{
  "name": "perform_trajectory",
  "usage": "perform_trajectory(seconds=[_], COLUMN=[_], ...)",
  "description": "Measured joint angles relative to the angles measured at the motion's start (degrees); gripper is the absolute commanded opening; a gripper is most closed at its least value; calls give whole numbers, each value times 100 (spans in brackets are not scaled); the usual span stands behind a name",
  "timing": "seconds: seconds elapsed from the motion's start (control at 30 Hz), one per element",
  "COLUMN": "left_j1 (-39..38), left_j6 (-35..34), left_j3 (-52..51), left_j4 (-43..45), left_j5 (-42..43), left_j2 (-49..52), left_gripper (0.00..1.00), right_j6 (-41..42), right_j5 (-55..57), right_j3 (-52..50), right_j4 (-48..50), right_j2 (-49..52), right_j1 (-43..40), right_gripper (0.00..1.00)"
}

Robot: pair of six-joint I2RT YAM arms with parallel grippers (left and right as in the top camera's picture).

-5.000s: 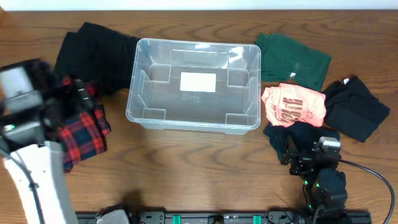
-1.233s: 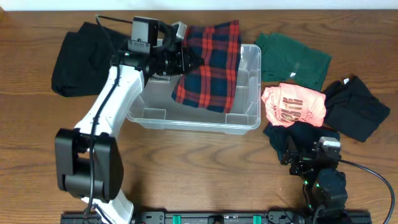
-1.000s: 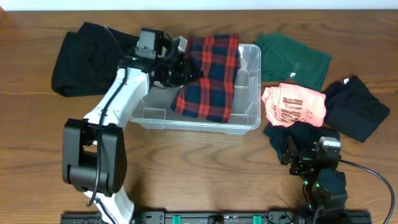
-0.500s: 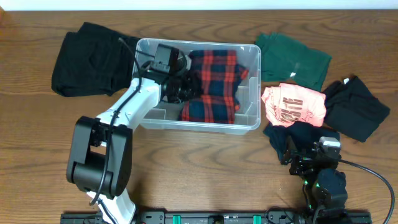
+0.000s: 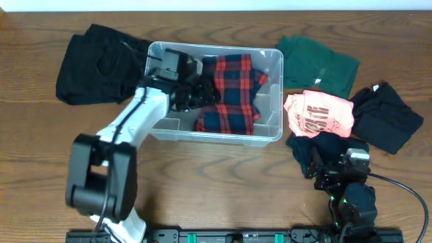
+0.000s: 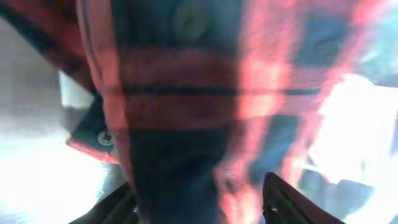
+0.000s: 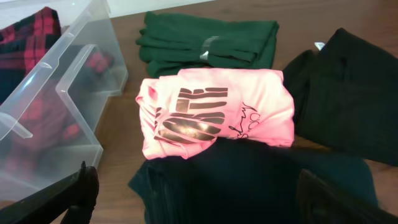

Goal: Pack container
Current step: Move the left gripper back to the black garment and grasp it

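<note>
The clear container [image 5: 275,132] stands at the middle back of the table. A red and navy plaid shirt [image 5: 233,91] lies folded in its right half. My left gripper [image 5: 198,92] reaches into the container at the shirt's left edge. In the left wrist view the plaid shirt [image 6: 186,93] fills the frame, blurred, and the left gripper [image 6: 199,196] has its fingers spread apart with cloth lying between them. My right gripper [image 7: 199,190] stands open low over a dark folded garment [image 7: 249,180], near the table's front right.
A black garment [image 5: 94,61] lies left of the container. To its right lie a green folded garment [image 5: 317,64], a pink shirt [image 5: 320,113], a black garment [image 5: 388,118] and a dark one [image 5: 324,145] under the right arm.
The left arm has brought the plaid shirt down from above the container into it. Its jaws have parted from the cloth. The right arm has not moved.
</note>
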Motion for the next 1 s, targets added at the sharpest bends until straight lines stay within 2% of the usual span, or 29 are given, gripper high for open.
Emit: perform_trajectory(seconds=[0.2,0.27,0.43,0.67,0.77,1.0], left_j1=[855,1340,2824,4507,4894,5611], left_j6=[304,363,496,535,538,579], left_j3=[295,367,442,437,433,420], left_j4=[15,20,-122,-404,-243,229], left_j5=[146,166,170,184,188,219], left_j2=[-1432,-1939,-2549,-1781,-1158,26], left_gripper=[68,74,81,83,84,94], right_j6=[0,0,0,0,0,0], right_j5=[0,0,-2,0,2,-2], right_j3=[0,0,0,0,0,0], right_j4=[0,0,0,0,2,2], right_j2=[0,0,0,0,0,0], right_j1=[0,0,0,0,0,0], right_gripper=[99,99,99,99,99,99])
